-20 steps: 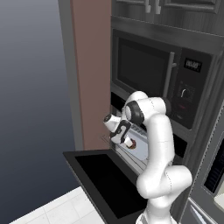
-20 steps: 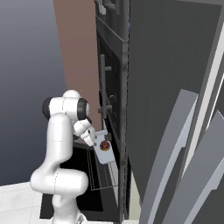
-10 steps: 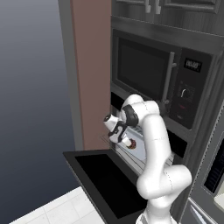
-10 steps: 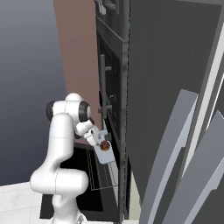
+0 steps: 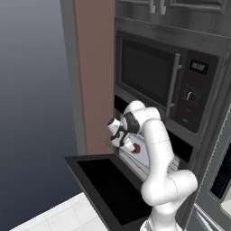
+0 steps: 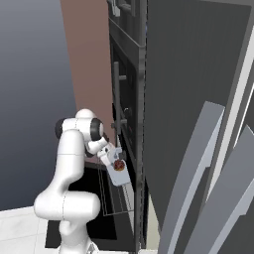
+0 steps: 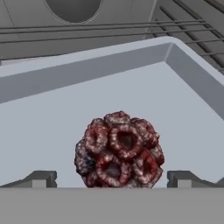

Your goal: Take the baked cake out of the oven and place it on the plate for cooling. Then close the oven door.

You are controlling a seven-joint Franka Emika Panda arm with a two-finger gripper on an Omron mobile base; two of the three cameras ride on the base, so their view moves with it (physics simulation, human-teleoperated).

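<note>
The oven door [image 5: 110,189] hangs open nearest the base, a flat glossy black panel lying level, its long edge running left to right across the front of the oven [image 5: 135,155]. Above it the white arm bends down, and the gripper [image 7: 112,178] stands with its dark fingers [image 7: 40,178] wide apart, one on each side of the cake [image 7: 119,150] and touching nothing. The cake is a lumpy, roughly round ball of dark red ringed knobs with pale crusty edges, sitting on a smooth pale grey tray [image 7: 52,122] with low angled walls. The tray's long side reaches back into the oven. Behind it run thin wire racks [image 7: 87,33] and a dark round opening in the grey back wall.
</note>
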